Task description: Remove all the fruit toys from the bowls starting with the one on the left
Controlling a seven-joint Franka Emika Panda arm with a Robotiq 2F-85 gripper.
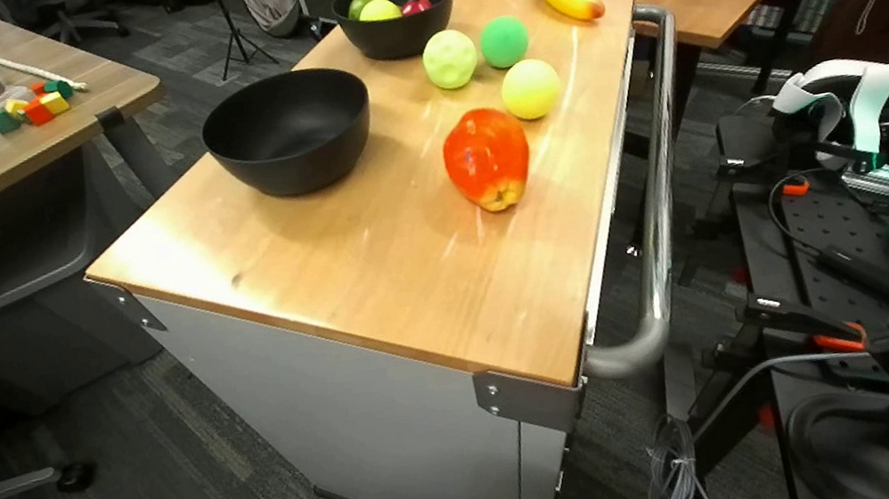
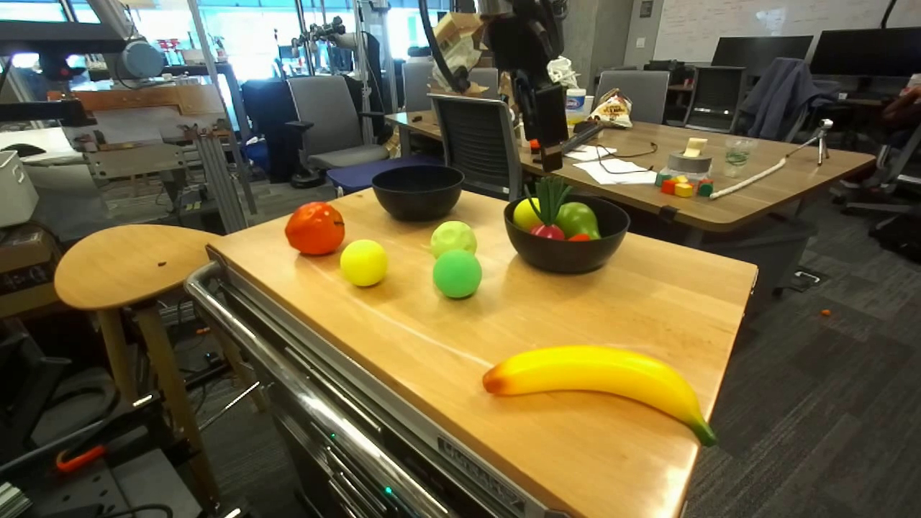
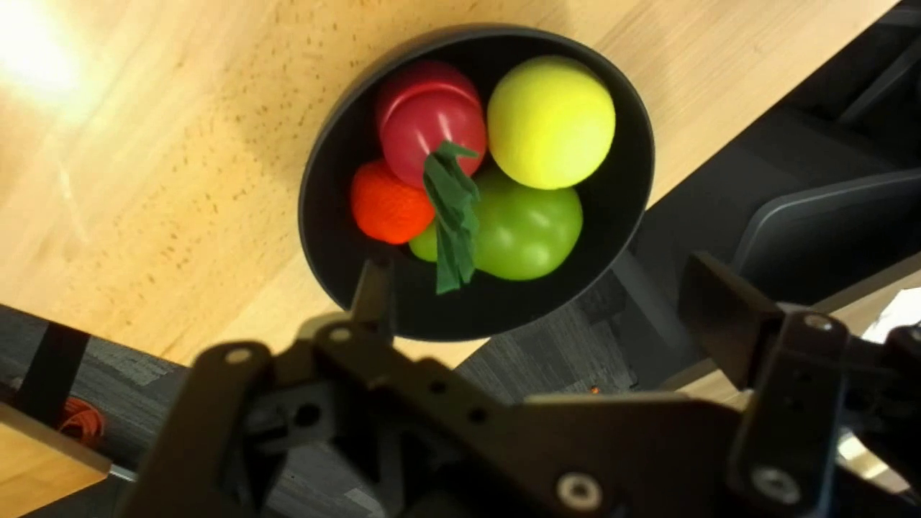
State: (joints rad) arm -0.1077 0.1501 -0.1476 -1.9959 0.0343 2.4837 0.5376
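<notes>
Yellow banana (image 2: 597, 369), long axis level, green stem (image 2: 701, 427) toward tabletop edge (image 2: 728, 324)

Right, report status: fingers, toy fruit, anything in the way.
Fingers open, holding nothing. Toy fruits in a black bowl, others out on the tabletop. Green leaves stick up, may hinder the grip.

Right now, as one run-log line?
claw: open, nothing held; stocked bowl: yellow ball, red leafy toy, green toy, orange toy; other bowl: no toys visible; banana: on worktop
</notes>
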